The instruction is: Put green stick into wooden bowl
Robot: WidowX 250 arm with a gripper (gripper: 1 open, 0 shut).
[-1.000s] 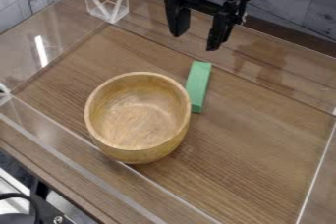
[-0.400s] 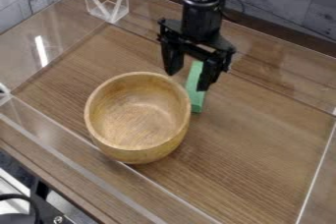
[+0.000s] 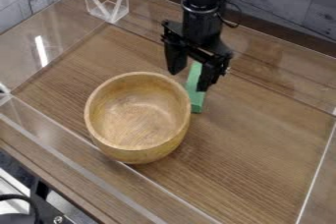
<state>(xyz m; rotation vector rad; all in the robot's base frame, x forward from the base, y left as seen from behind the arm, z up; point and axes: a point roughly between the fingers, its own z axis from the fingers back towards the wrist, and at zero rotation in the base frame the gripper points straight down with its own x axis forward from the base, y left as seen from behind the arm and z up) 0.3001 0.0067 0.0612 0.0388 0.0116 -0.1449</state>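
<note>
The green stick [image 3: 196,88] lies flat on the wooden table, just right of the wooden bowl [image 3: 137,115], its near end close to the bowl's rim. My black gripper [image 3: 194,67] has come straight down over the stick's far end. Its fingers stand open, one on each side of the stick, not closed on it. The far end of the stick is partly hidden behind the fingers. The bowl is empty and upright.
Clear acrylic walls [image 3: 53,36] box in the table on all sides. A small clear bracket [image 3: 106,5] stands at the back left corner. A stone-pattern wall lies behind.
The gripper has dropped from high above the back of the table down to the stick's far end, staying open. In the last half second it barely moved.
</note>
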